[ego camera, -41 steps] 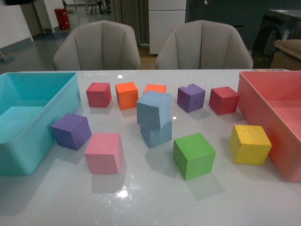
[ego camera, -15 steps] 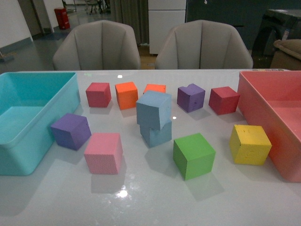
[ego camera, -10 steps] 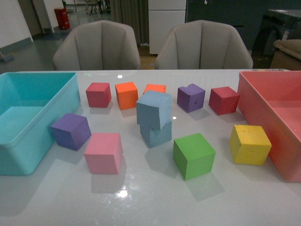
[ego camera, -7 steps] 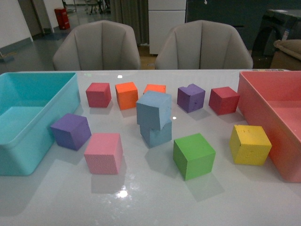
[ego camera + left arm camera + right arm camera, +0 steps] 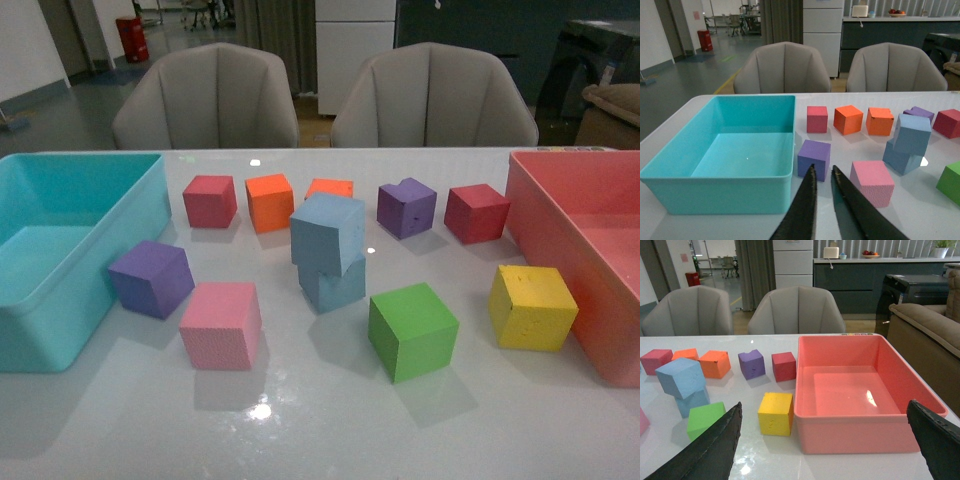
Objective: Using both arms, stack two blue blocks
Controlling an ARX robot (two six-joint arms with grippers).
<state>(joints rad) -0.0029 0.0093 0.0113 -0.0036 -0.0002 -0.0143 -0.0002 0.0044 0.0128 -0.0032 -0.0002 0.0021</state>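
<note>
Blue stack (image 5: 328, 250) hemmed — green cube (image 5: 412, 330) (near), top free.

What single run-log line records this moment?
stack: upper blue block on lower blue block, skewed | left gripper: nearly shut, empty | right gripper: open, empty | both away from stack

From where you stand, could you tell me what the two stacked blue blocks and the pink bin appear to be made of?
The upper blue block and lower blue block look like matte foam: dull, slightly grainy faces with no shine. The pink bin looks like smooth moulded plastic, since its floor shows a glossy light reflection. Neither can be confirmed by sight alone.
</note>
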